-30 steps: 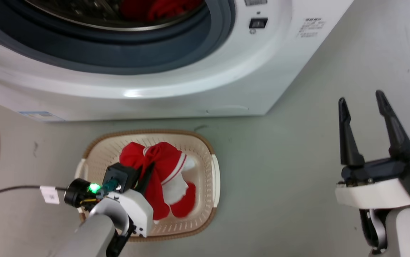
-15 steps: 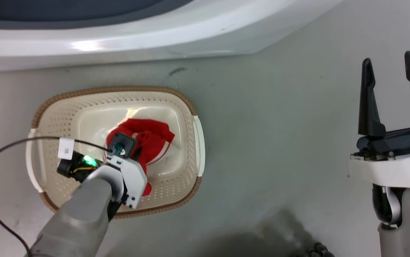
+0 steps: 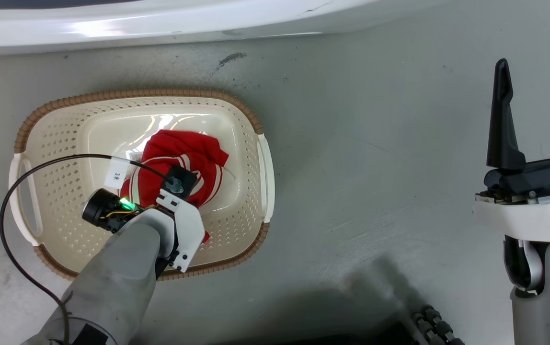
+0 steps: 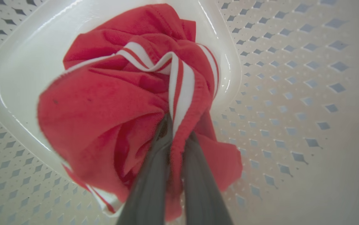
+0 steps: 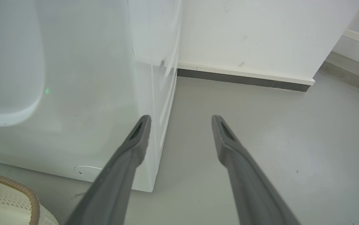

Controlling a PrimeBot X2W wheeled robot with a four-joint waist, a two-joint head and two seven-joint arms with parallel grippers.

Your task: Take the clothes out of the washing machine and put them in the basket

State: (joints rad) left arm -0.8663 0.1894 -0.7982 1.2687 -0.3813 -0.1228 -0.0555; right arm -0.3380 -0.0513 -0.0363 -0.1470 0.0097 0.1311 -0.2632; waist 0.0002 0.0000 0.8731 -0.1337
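Note:
The cream basket with a brown rim stands on the floor in front of the washing machine. A red jersey with white stripe trim lies bunched on the basket's floor. My left arm reaches down into the basket. In the left wrist view my left gripper is shut on a fold of the jersey, pinching the striped edge. My right gripper hangs open and holds nothing, off to the right over bare floor. In the right wrist view the right gripper points at the washing machine's corner.
A black cable with a white tag loops from my left wrist over the basket. Grey floor lies between basket and right arm. A wall with a dark baseboard runs behind the washer. The basket's corner shows at lower left.
The head camera has tipped down, so the drum has left the picture. My left gripper has gone lower into the basket with the jersey. The right gripper stays open.

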